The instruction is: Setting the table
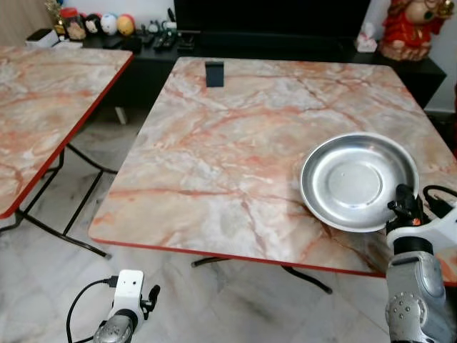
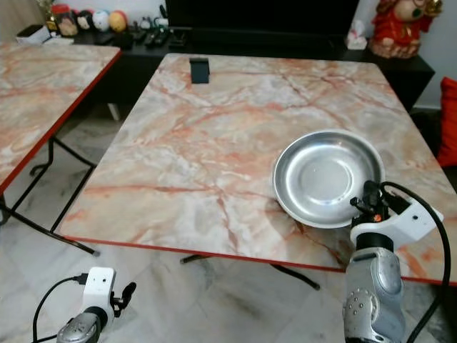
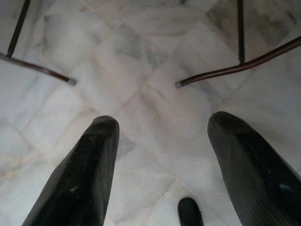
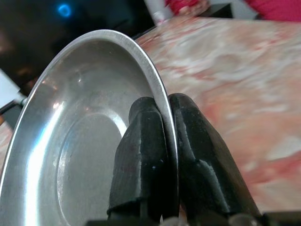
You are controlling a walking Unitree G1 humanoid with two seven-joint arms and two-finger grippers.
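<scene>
Right end effector [image 4: 165,117] pinches the steel plate [image 1: 355,179] rim — near edge.

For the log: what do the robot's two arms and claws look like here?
Both arms are silver metal. The right arm has a rounded silver forearm with small screw holes, a white wrist housing and a looping black cable, ending in the right claw with two thick, matte black fingers. The left claw has the same long black fingers behind a white wrist block with a black cable.
</scene>
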